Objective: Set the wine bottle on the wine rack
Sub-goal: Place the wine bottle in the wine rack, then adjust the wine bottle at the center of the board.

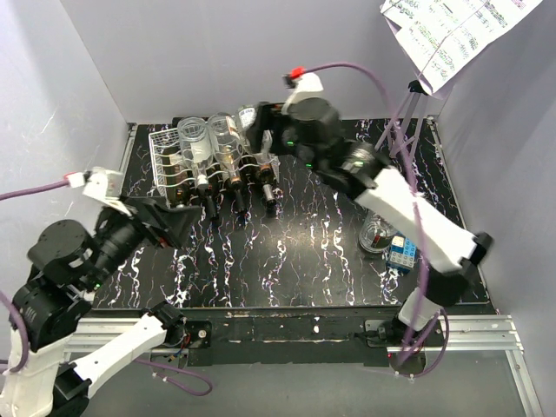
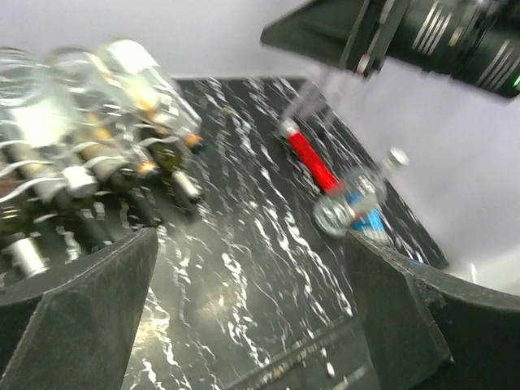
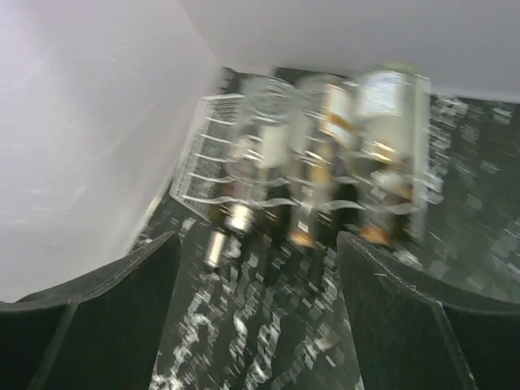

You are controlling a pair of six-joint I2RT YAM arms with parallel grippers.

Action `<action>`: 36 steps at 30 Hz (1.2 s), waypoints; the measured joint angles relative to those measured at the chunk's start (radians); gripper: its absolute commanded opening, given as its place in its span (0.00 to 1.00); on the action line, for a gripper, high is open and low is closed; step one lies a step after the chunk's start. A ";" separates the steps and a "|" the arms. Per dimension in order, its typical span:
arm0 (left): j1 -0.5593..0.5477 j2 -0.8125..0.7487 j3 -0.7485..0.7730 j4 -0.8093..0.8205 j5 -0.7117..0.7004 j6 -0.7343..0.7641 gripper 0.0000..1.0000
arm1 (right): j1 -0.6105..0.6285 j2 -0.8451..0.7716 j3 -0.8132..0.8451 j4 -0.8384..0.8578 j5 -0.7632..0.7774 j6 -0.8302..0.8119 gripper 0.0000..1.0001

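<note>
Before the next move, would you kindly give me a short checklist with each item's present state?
1. Right pincer open and empty: ok.
2. Left pincer open and empty: ok.
3. Several bottles lying in the wine rack: ok.
4. Free slot, leftmost cradle looks bare: ok.
5. Right pincer apart from the bottles: ok in its wrist view.
6. Wrist views sharp: not ok, both blurred.

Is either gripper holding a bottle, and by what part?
Nothing is held. Both the left gripper and the right gripper are open and empty; the bottles lie in the wine rack, ahead of the right one.
</note>
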 measured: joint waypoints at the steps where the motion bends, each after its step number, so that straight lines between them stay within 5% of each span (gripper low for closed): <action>1: 0.000 0.003 -0.019 0.010 0.057 0.011 0.98 | -0.005 -0.051 -0.002 -0.084 0.029 0.000 0.82; 10: -0.047 0.309 -0.031 0.150 0.415 0.032 0.98 | -0.192 -0.522 -0.227 -0.560 0.229 0.068 0.80; 18: -0.270 0.814 0.227 0.276 0.413 0.073 0.98 | -0.402 -0.697 -0.320 -0.794 0.177 0.101 0.82; 25: -0.360 1.155 0.473 0.340 0.332 0.111 0.98 | -0.460 -0.871 -0.398 -0.929 0.150 0.161 0.79; 30: -0.396 1.294 0.502 0.431 0.274 0.116 0.91 | -0.460 -0.958 -0.354 -0.986 0.250 0.212 0.63; 36: -0.422 1.451 0.579 0.505 0.253 0.135 0.92 | -0.461 -0.999 -0.296 -0.993 0.360 0.256 0.59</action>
